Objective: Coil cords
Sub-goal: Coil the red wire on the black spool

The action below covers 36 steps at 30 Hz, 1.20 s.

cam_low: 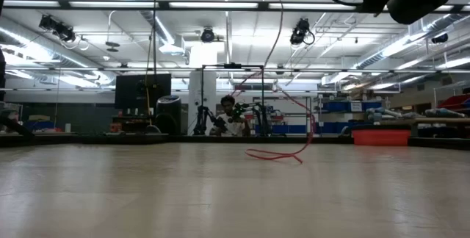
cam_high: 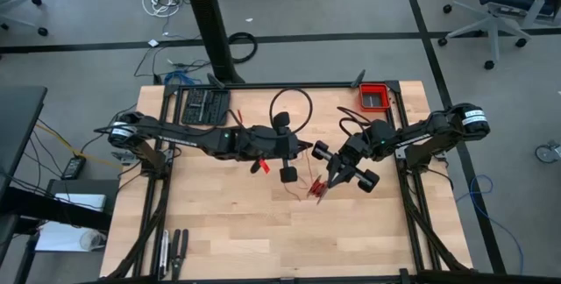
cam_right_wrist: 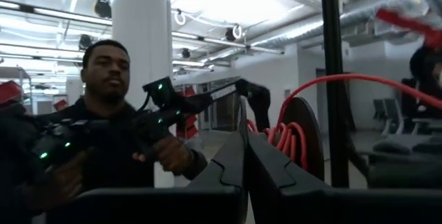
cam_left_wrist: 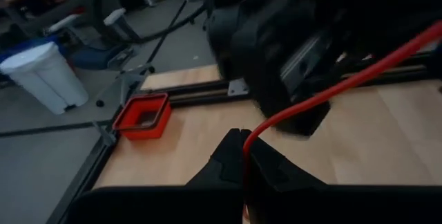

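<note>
We take the red cord [cam_high: 311, 183] as our landmark, since everything here is arranged around it. Nearest to it is the right gripper [cam_high: 326, 189], which sits right at the bundled strands above the middle of the wooden table [cam_high: 219, 231]; its fingers [cam_right_wrist: 238, 162] are pressed together, and in the right wrist view several red turns show beside them, so we judge it is clenched on the coil to keep the loops gathered. The lowest part of the cord rests on the tabletop in the low view, a curved tail [cam_low: 283, 153] lying flat while the rest rises out of sight.

Just to the cord's left is the left gripper [cam_high: 262, 165], also clamped tight, with a red strand emerging from between its fingertips [cam_left_wrist: 242, 158] and running off in a slack curve. We read this as the free end held out so it can be fed round the bundle without tangling.

Farther from the cord is the loop of the left arm's own black cable. Beyond it, at the back right corner, stands the red bin [cam_high: 375, 96]. Farthest off, past the table, a person [cam_right_wrist: 110, 134] holds a controller.
</note>
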Each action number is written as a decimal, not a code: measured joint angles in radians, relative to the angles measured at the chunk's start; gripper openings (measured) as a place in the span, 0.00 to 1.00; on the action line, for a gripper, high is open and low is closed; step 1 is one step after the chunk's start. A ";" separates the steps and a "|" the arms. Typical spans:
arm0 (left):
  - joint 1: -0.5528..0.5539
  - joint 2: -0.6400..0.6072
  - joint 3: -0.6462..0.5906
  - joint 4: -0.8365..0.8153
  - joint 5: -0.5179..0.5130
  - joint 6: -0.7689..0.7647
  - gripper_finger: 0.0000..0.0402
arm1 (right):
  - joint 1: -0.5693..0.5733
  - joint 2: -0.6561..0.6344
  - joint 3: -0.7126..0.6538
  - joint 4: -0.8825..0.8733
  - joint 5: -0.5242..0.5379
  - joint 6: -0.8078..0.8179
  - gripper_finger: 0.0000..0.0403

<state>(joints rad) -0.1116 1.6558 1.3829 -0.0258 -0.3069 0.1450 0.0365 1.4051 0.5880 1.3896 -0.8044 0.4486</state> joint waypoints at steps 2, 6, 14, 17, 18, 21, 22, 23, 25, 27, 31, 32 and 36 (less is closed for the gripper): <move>0.000 -0.001 0.003 -0.002 0.005 0.004 0.00 | -0.002 0.000 0.000 -0.006 -0.014 0.019 0.01; 0.000 -0.006 0.015 -0.026 0.001 0.005 0.00 | 0.001 0.001 0.000 -0.045 -0.028 0.030 0.01; 0.002 -0.009 0.073 -0.134 -0.015 0.003 0.00 | 0.002 0.000 -0.010 -0.214 -0.042 0.068 0.01; 0.002 -0.009 0.073 -0.167 -0.031 0.001 0.00 | -0.005 0.000 -0.042 -0.276 -0.026 0.083 0.01; 0.002 -0.009 0.073 -0.174 -0.032 0.000 0.00 | -0.008 0.000 -0.056 -0.298 -0.017 0.090 0.01; 0.011 -0.009 0.073 -0.182 -0.036 -0.018 0.00 | -0.013 0.000 -0.094 -0.352 0.013 0.119 0.01; 0.016 -0.009 0.073 -0.183 -0.036 -0.022 0.00 | -0.013 0.000 -0.103 -0.368 0.025 0.129 0.01; 0.023 -0.009 0.073 -0.183 -0.037 -0.025 0.00 | -0.013 0.000 -0.113 -0.379 0.028 0.139 0.01; 0.037 -0.009 0.073 -0.178 -0.037 -0.035 0.00 | -0.010 0.000 -0.125 -0.386 0.032 0.160 0.01; 0.052 -0.009 0.073 -0.175 -0.037 -0.048 0.00 | 0.003 0.000 -0.130 -0.385 0.022 0.172 0.01; 0.074 -0.004 0.073 -0.174 -0.012 -0.052 0.00 | 0.034 0.000 -0.130 -0.371 -0.022 0.175 0.01; 0.077 -0.001 0.073 -0.173 -0.004 -0.052 0.00 | 0.040 0.000 -0.130 -0.365 -0.032 0.171 0.01; 0.079 0.022 0.073 -0.151 0.015 -0.052 0.00 | 0.049 0.000 -0.130 -0.284 -0.062 0.159 0.01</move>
<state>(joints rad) -0.0330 1.6781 1.4555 -0.1768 -0.2917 0.0925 0.0856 1.4055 0.4580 1.1058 -0.8662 0.6078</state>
